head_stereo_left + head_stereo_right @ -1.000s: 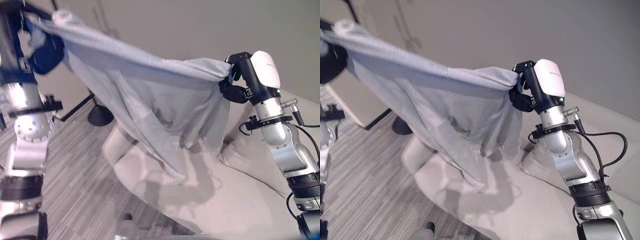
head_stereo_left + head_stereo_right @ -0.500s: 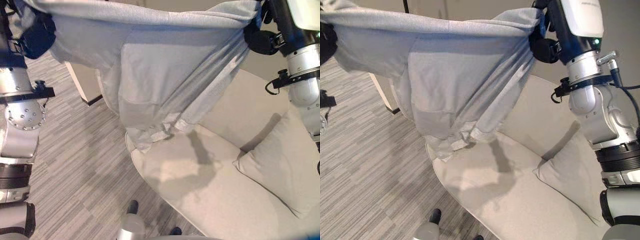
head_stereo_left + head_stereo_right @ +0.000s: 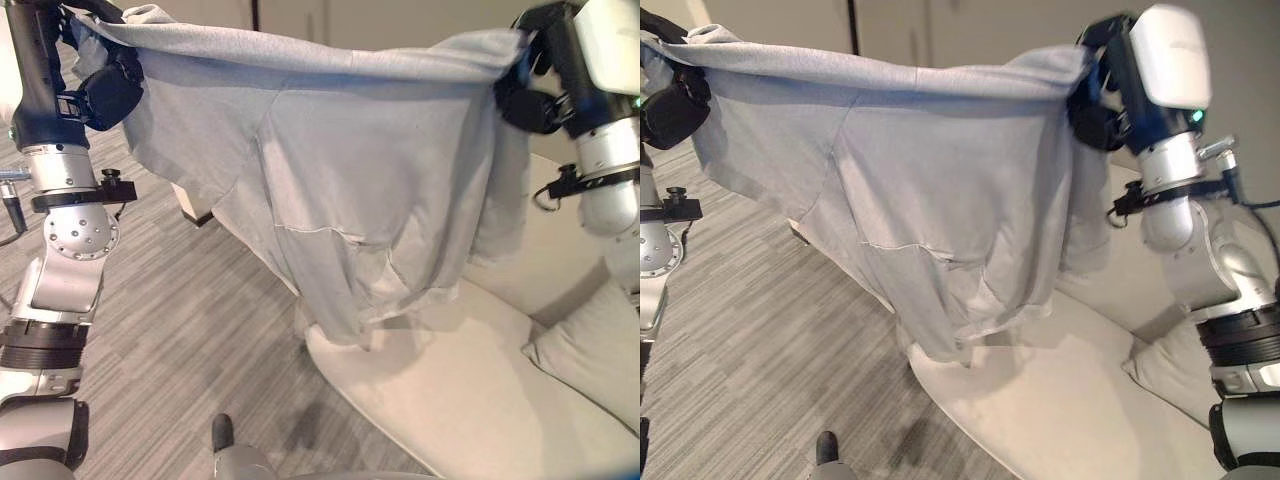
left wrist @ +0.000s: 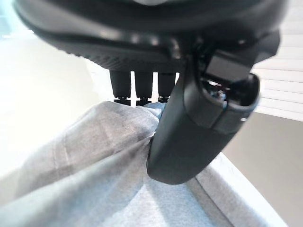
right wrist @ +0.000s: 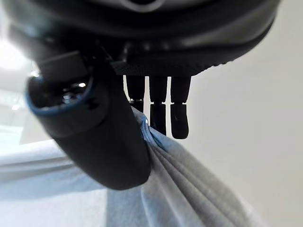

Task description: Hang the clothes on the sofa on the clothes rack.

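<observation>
Left eye view, nearest me: the grey wood-grain floor (image 3: 180, 340) runs below, and the cream sofa (image 3: 450, 390) curves across from it, a matching cushion (image 3: 590, 350) lying on the seat. Above the sofa's seat hangs the pale grey shirt (image 3: 370, 200), spread wide between my two hands and clear of the cushions, its lower hem drooping toward the sofa's front edge without quite resting on it, as far as I can tell. My left hand (image 3: 105, 90) grips one top corner of the shirt, up and away from the sofa; in my left wrist view my thumb (image 4: 194, 137) presses the cloth against my fingers (image 4: 137, 87), clamped on the bunched fabric. My right hand (image 3: 1100, 100) holds the other top corner above the sofa's backrest; in my right wrist view my fingers (image 5: 158, 109) and thumb pinch the gathered folds of the shirt. Beyond the sofa stands a plain pale wall (image 3: 400, 20).
</observation>
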Available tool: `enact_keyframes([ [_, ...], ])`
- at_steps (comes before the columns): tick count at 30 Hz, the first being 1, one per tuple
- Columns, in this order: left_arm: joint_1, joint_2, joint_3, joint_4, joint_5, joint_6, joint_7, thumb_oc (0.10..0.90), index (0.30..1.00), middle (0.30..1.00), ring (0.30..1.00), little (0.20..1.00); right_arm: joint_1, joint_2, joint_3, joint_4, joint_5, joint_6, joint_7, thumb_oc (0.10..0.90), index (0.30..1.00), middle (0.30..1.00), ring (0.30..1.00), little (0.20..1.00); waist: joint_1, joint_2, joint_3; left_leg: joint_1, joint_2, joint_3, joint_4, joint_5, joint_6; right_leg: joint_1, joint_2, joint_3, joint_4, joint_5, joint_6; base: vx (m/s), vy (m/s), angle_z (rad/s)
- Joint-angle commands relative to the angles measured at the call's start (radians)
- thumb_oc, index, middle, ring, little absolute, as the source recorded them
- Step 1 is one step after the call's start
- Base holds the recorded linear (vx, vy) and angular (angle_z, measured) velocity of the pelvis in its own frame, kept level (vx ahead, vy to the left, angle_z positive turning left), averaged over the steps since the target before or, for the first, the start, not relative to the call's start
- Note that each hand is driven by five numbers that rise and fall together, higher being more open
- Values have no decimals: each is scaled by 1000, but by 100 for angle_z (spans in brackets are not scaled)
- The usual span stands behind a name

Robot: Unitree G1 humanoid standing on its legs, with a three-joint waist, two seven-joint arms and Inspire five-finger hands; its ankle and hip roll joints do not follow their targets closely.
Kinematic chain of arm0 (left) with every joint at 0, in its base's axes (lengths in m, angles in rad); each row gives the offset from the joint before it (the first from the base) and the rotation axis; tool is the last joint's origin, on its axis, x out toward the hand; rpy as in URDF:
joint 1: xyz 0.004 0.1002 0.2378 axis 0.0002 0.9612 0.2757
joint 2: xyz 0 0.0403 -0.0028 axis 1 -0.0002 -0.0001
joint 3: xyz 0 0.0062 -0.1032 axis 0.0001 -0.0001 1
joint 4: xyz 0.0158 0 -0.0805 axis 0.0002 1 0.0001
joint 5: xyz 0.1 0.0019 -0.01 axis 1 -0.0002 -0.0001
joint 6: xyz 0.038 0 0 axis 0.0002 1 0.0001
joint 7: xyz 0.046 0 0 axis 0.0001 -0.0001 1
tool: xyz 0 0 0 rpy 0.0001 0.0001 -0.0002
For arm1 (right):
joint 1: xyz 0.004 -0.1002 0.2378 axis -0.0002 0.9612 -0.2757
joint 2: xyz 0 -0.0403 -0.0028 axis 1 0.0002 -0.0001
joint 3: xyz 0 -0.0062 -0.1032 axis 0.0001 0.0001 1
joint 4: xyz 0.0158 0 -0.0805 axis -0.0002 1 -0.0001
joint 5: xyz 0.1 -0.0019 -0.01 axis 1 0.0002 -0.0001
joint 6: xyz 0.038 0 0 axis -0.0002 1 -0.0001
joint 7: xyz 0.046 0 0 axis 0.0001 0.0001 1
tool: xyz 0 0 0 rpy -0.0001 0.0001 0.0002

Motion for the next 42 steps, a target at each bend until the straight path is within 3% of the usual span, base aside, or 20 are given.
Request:
enact_keyframes([
  [1, -83, 77, 95, -65, -2, -40, 57, 400, 300, 300, 300, 300, -186, -71, -65, 64, -14, 63, -76, 400, 300, 300, 300, 300, 40, 30, -84, 143, -1, 56, -122, -128, 6, -59, -34, 49, 14, 50, 89, 131, 610, 4],
  [4, -114, 67, 68, -66, 7, -38, 41, 400, 300, 300, 300, 300, -211, -68, -61, 55, 3, 56, -76, 400, 300, 300, 300, 300, 2, 50, -64, 178, -63, 53, -122, -154, 41, -139, 76, 144, 125, -59, 50, 151, 446, 10],
  [5, -116, 66, 68, -65, 7, -38, 40, 400, 300, 300, 300, 300, -212, -70, -61, 55, 4, 55, -76, 400, 300, 300, 300, 300, 4, 52, -63, 179, -59, 54, -122, -156, 40, -142, 79, 145, 131, -66, 47, 109, 189, 27],
  [8, -147, 50, 43, -48, 3, -27, 32, 400, 300, 300, 300, 300, -228, -92, -65, 66, 35, 46, -84, 400, 300, 300, 300, 300, -17, 65, -49, 193, -78, 42, -122, -157, 39, -200, 234, 145, 100, -213, -5, 122, 190, 19],
  [9, -153, 18, 26, -28, -1, -25, 28, 400, 300, 300, 300, 300, -198, -121, -91, 69, 46, 37, -90, 400, 300, 300, 300, 300, -46, 46, -34, 195, -123, 23, -122, -153, 43, -266, 357, 211, -5, -199, -13, 169, 161, 23],
  [11, -148, -8, 16, -23, 8, -25, 21, 400, 300, 300, 300, 300, -161, -157, -125, 81, 30, 46, -89, 400, 300, 300, 300, 300, -54, 29, -36, 186, -148, 0, -122, -161, 49, -231, 384, 250, -100, -184, -17, 137, 85, 64],
  [17, -95, -44, 48, -44, 2, -27, 8, 400, 300, 300, 300, 300, -148, -122, -122, 37, 39, 31, -68, 400, 300, 300, 300, 300, -31, 18, -76, 220, -164, 10, -110, -163, 56, -152, 399, 253, -186, -165, -21, 156, -21, 43],
  [20, -73, -54, 69, -74, -1, -31, 4, 400, 300, 300, 300, 300, -168, -128, -110, 30, 42, 27, -58, 400, 300, 300, 300, 300, -12, 1, -33, 146, -159, -3, 92, -205, 34, -119, 383, 251, -186, -176, -33, 70, -9, -25],
  [21, -55, -68, 84, -90, -8, -38, 6, 400, 300, 300, 300, 300, -160, -130, -118, 13, 37, 30, -44, 400, 300, 300, 300, 300, 2, -15, -8, 57, -112, -48, 207, -173, 4, -94, 369, 248, -186, -197, -45, 128, 84, -32],
  [23, -55, -61, 78, -88, -9, -35, 9, 400, 300, 300, 300, 300, -150, -131, -113, 13, 43, 24, -42, 400, 300, 300, 300, 300, 0, -24, -18, 58, -72, -62, 127, -181, 11, -92, 358, 250, -186, -202, -36, 220, 135, -8],
  [27, -52, -22, 81, -86, -14, -38, 35, 400, 300, 300, 300, 300, -139, -143, -102, 28, 52, 20, -52, 400, 300, 300, 300, 300, 10, -15, -29, 33, 97, -137, -112, 10, -34, -71, 341, 285, -186, -261, -18, 328, 357, -16],
  [28, -52, -25, 90, -99, -12, -42, 30, 400, 300, 300, 300, 300, -120, -137, -118, 38, 45, 26, -50, 400, 300, 300, 300, 300, 5, 23, -56, 32, 87, -157, -122, -16, -62, -48, 324, 293, -186, -264, 4, 458, 595, -47],
  [29, -53, -27, 87, -106, -9, -46, 24, 400, 300, 300, 300, 300, -111, -136, -128, 37, 41, 28, -50, 400, 300, 300, 300, 300, 0, 33, -68, 37, 71, -154, -122, -27, -68, -44, 303, 289, -186, -253, 13, 558, 765, -46],
  [31, -68, -10, 74, -122, -11, -56, 18, 400, 300, 300, 300, 300, -93, -129, -154, 39, 20, 47, -56, 400, 300, 300, 300, 300, 0, 26, -82, 69, -9, -125, -122, -71, -35, -31, 218, 290, -178, -186, 39, 341, 530, -30],
  [33, -73, -1, 73, -128, -13, -55, 18, 400, 300, 300, 300, 300, -100, -123, -153, 40, 14, 52, -62, 400, 300, 300, 300, 300, 6, 23, -76, 88, -35, -104, -122, -90, -13, -45, 188, 296, -137, -161, 43, 134, 324, -16],
  [34, -80, 23, 76, -138, -21, -59, 22, 400, 300, 300, 300, 300, -128, -108, -141, 41, 5, 55, -72, 400, 300, 300, 300, 300, 19, 33, -68, 114, -63, -67, -122, -115, 20, -78, 134, 248, -43, -94, 36, 73, 277, -8],
  [35, -79, 26, 80, -136, -22, -59, 23, 400, 300, 300, 300, 300, -142, -106, -131, 45, 5, 56, -74, 400, 300, 300, 300, 300, 24, 28, -64, 118, -72, -56, -122, -116, 26, -89, 122, 262, -29, -97, 41, 170, 462, -7],
  [36, -80, 39, 84, -146, -14, -56, 23, 400, 300, 300, 300, 300, -164, -95, -120, 42, -5, 59, -77, 400, 300, 300, 300, 300, 39, 43, -61, 143, -82, -27, -122, -151, 42, -104, 87, 193, 38, -81, 34, 44, 236, -40],
  [39, -63, 39, 102, -160, 4, -52, 10, 400, 300, 300, 300, 300, -172, -73, -119, 34, -12, 65, -70, 400, 300, 300, 300, 300, 14, 58, -33, 192, -113, 5, -122, -175, 67, -182, 102, 184, 157, -96, 22, 149, 323, -60],
  [42, -50, 34, 118, -168, 11, -49, 7, 400, 300, 300, 300, 300, -167, -69, -127, 28, -12, 61, -71, 400, 300, 300, 300, 300, 12, 69, -29, 208, -118, 21, -122, -184, 65, -199, 142, 156, 96, -121, 20, 101, 58, -7],
])
